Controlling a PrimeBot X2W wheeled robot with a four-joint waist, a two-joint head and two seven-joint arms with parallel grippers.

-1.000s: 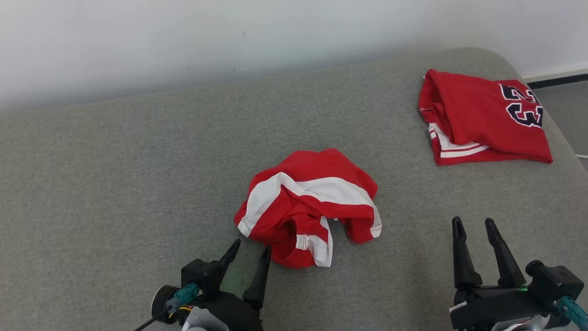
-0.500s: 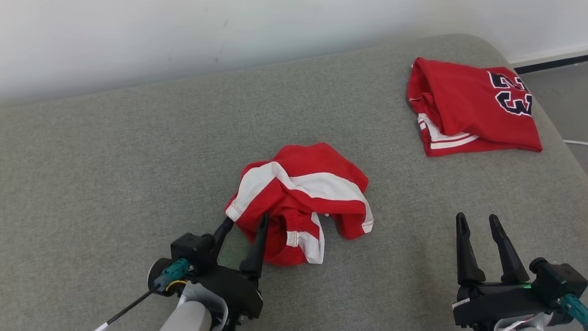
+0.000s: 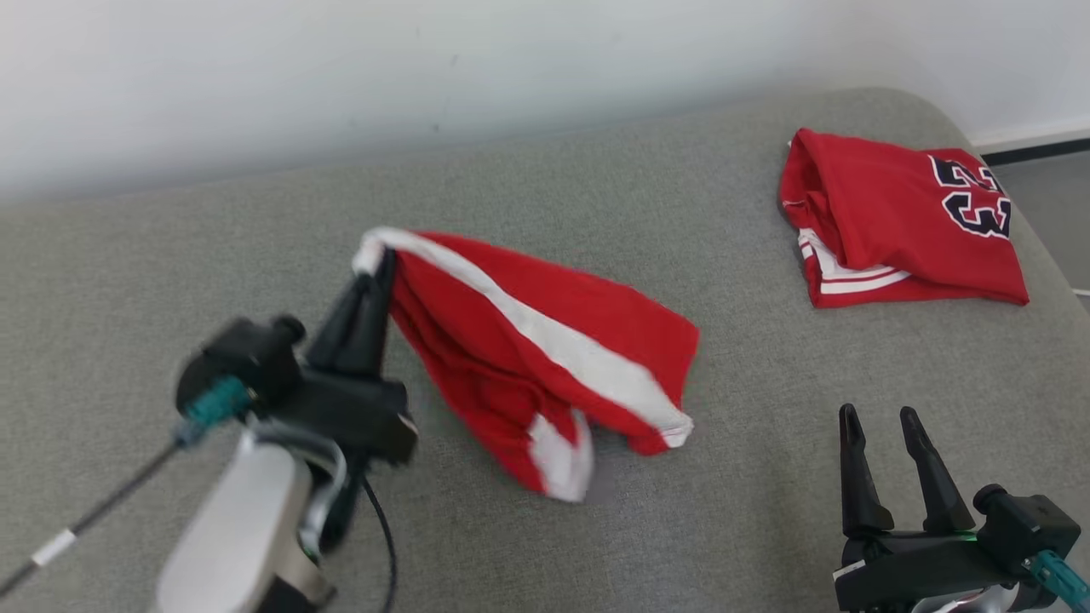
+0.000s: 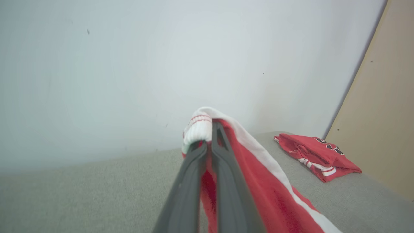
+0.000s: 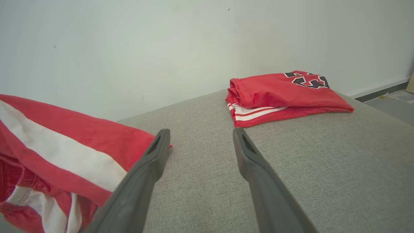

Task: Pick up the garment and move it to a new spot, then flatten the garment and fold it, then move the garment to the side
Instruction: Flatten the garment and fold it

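Red-and-white shorts [image 3: 545, 340] are pinched at the white band by the fully closed left gripper [image 3: 381, 266], raised over the grey cushion [image 3: 664, 196], presumably for relocation. Right gripper [image 3: 877, 417] is parked wide open, empty.

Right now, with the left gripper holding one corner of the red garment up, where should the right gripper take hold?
Probably the white-trimmed corner of the red garment, low and nearest the open right gripper. Come from the robot's right: that corner sticks out free at the stripe's far end from the left gripper, so pulling there should spread the cloth.
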